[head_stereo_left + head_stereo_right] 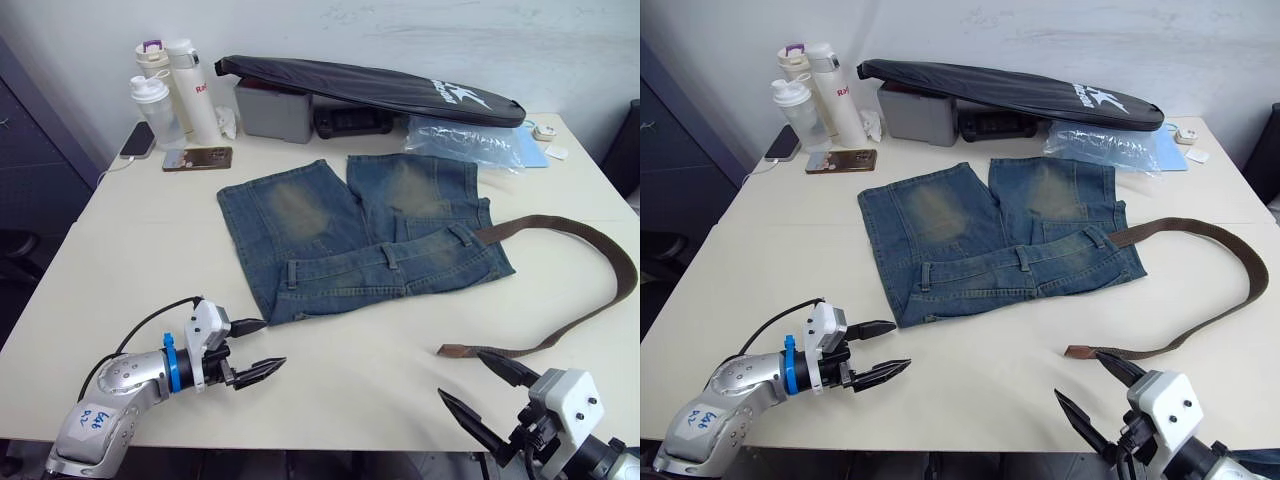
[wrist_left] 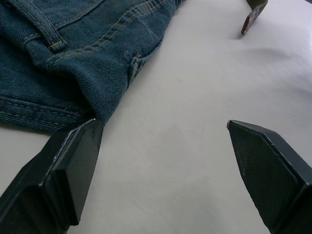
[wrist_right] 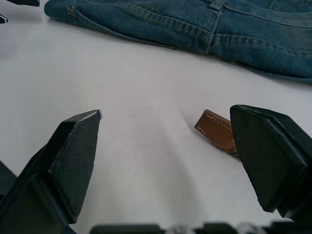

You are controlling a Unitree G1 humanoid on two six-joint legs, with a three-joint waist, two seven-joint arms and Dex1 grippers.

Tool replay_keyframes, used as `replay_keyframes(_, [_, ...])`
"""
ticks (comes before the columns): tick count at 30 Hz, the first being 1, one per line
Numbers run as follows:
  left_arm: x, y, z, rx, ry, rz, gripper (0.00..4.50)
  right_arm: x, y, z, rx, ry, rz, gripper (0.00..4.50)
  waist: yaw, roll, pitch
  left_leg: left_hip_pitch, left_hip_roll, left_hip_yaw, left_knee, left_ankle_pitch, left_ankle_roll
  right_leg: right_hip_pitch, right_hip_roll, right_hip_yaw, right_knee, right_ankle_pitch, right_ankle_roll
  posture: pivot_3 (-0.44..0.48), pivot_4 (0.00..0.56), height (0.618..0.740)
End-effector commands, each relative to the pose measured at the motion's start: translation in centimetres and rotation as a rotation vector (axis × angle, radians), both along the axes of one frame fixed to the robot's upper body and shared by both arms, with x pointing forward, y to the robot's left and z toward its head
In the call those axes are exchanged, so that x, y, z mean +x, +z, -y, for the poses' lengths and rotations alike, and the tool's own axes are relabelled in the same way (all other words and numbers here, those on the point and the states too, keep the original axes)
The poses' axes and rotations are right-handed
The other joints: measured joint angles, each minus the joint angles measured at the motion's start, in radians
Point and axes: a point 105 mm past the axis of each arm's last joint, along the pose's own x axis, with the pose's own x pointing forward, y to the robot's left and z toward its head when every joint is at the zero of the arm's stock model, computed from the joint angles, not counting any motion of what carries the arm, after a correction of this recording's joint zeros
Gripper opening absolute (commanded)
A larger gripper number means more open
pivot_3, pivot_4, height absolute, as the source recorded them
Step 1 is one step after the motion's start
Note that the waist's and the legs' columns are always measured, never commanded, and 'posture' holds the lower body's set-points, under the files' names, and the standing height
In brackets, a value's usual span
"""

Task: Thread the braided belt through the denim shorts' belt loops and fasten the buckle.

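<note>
Nearest the lens, right gripper (image 1: 492, 392) with fingers spread wide and empty, poised just short of the tan leather tip (image 3: 217, 130) of the braided belt (image 1: 590, 240). Opposite, left gripper (image 1: 256, 348) likewise agape and holding nothing, hovering off the near corner of the denim shorts (image 1: 355, 235). Shorts spread flat mid-table (image 1: 120, 260), waistband toward the robot, three belt loops (image 1: 393, 254) visible along it. Belt emerging from the waistband's right end, curving out in a wide arc across the tabletop and back to the tip; buckle not made out. Probably limp and light, that woven strap: likely to sag and twist if pinched mid-length. Best hold apparently the stiffer leather tip, flat between the pads, for steering through a loop. Denim soft too, apt to bunch and slide, so worth pinning near the waistband. Bottles (image 1: 165, 85), a phone (image 1: 197, 158) and a black bag (image 1: 370, 88) lined up at the far edge.
</note>
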Motion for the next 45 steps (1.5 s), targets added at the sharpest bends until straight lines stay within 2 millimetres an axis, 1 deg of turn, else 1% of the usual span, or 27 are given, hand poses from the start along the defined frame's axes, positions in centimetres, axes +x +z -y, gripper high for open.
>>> replay_keyframes(1, [-0.6,1.1,0.6,-0.024,-0.066,0.027,4.48,0.2,0.7,-0.1,0.0,0.017,0.035,4.5,0.0,0.0,0.0,0.0,0.0,0.0,0.0,0.0,0.0,0.0,0.0,0.0,0.0,0.0,0.0,0.0,0.15,0.74])
replay_keyframes(3, [-1.0,1.4,0.9,-0.049,-0.104,0.027,4.48,0.5,0.9,0.0,-0.001,0.022,0.042,4.5,0.0,0.0,0.0,0.0,0.0,0.0,0.0,0.0,0.0,0.0,0.0,0.0,0.0,0.0,0.0,0.0,0.15,0.74])
replay_keyframes(5, [-1.0,1.7,1.0,-0.076,-0.112,0.035,4.48,0.6,0.9,0.0,0.002,0.029,0.042,4.5,0.0,0.0,0.0,0.0,0.0,0.0,0.0,0.0,0.0,0.0,0.0,0.0,0.0,0.0,0.0,0.0,0.15,0.74])
replay_keyframes(11, [-0.7,3.0,0.7,-0.131,-0.128,0.089,4.48,0.9,1.1,0.0,0.007,0.037,0.047,4.5,0.0,0.0,0.0,0.0,0.0,0.0,0.001,0.0,0.0,0.0,0.001,0.0,0.001,0.0,0.001,0.0,0.15,0.74])
replay_keyframes(17, [-0.6,3.5,0.8,-0.136,-0.147,0.105,4.48,1.4,1.3,-0.2,0.006,0.04,0.054,4.5,0.0,0.0,0.0,0.0,0.0,0.0,0.002,0.0,0.0,0.0,0.001,0.0,0.002,0.001,0.001,0.0,0.15,0.74])
replay_keyframes(21, [-0.9,3.9,1.4,-0.093,-0.25,0.132,4.48,1.5,1.7,-0.2,-0.005,0.034,0.059,4.5,0.001,0.0,0.0,0.001,0.0,-0.001,0.003,0.0,0.0,0.0,0.002,0.0,0.002,0.001,0.002,0.0,0.15,0.74])
replay_keyframes(24, [0.3,5.6,2.6,-0.06,-0.349,0.156,4.48,1.6,2.6,-0.1,-0.021,0.041,0.055,4.5,0.004,0.0,0.0,0.001,-0.001,-0.001,0.004,0.0,0.0,0.0,0.002,0.0,0.002,0.001,0.002,0.0,0.15,0.74])
replay_keyframes(26, [1.2,6.6,3.8,-0.012,-0.424,0.174,4.48,1.3,2.6,0.0,-0.007,0.046,-0.03,4.5,0.007,0.0,0.0,0.001,-0.001,-0.003,0.006,0.001,0.0,0.0,0.003,0.001,0.002,0.002,0.003,0.0,0.15,0.74])
replay_keyframes(28, [1.7,7.4,4.9,0.021,-0.517,0.12,4.48,1.1,2.8,0.1,-0.016,0.061,-0.086,4.5,0.009,-0.001,0.0,0.001,-0.002,-0.003,0.009,0.0,0.001,0.001,0.003,0.001,0.003,0.003,0.005,0.0,0.15,0.74])
replay_keyframes(30, [1.8,8.3,5.9,0.054,-0.618,0.111,4.48,1.0,3.1,0.2,-0.063,0.074,-0.127,4.5,0.009,-0.001,0.0,0.0,-0.002,-0.003,0.009,0.001,0.001,0.002,0.004,0.002,0.003,0.003,0.006,0.0,0.15,0.74])
replay_keyframes(31, [1.6,8.8,6.4,0.066,-0.68,0.111,4.48,0.9,3.1,0.5,-0.097,0.087,-0.161,4.5,0.008,-0.001,0.0,0.0,-0.002,-0.003,0.009,0.001,0.001,0.001,0.004,0.002,0.003,0.003,0.006,0.0,0.15,0.74])
replay_keyframes(34, [1.3,9.6,7.1,0.095,-0.774,0.116,4.48,0.9,3.1,1.5,-0.198,0.097,-0.229,4.5,-0.001,-0.002,0.002,-0.002,-0.001,-0.001,0.011,0.003,-0.002,0.001,0.007,0.004,0.003,0.003,0.006,0.0,0.15,0.74])
replay_keyframes(36, [1.4,10.2,7.6,0.102,-0.797,0.124,4.48,1.8,3.2,3.2,-0.309,0.089,-0.244,4.5,-0.001,-0.002,0.002,-0.002,0.0,0.0,0.011,0.003,-0.002,0.0,0.009,0.005,0.003,0.003,0.007,0.0,0.15,0.74])
replay_keyframes(38, [1.3,10.5,7.8,0.101,-0.809,0.123,4.48,3.2,3.6,5.0,-0.42,0.084,-0.244,4.5,-0.001,-0.003,0.003,-0.001,0.0,0.0,0.012,0.003,-0.002,0.0,0.017,0.007,0.002,0.003,0.007,0.0,0.15,0.74])
replay_keyframes(40, [1.2,10.7,7.8,0.091,-0.798,0.12,4.48,4.7,4.2,6.2,-0.457,0.085,-0.246,4.5,-0.003,-0.004,0.004,0.0,0.001,0.001,0.014,0.002,-0.001,0.001,0.018,0.01,0.002,0.004,0.008,0.0,0.15,0.74])
replay_keyframes(42, [1.3,10.7,7.8,0.086,-0.771,0.126,4.48,5.7,4.3,6.4,-0.463,0.128,-0.257,4.5,0.0,-0.004,0.004,0.0,0.002,0.001,0.014,0.002,0.002,0.0,0.018,0.018,0.002,0.004,0.009,0.0,0.15,0.74])
replay_keyframes(45, [1.2,10.5,7.9,0.07,-0.737,0.123,4.48,6.5,3.2,6.5,-0.496,0.228,-0.315,4.5,0.002,-0.003,0.005,-0.001,0.002,0.0,0.014,0.002,0.002,0.0,0.02,0.029,0.002,0.005,0.01,0.0,0.15,0.74])
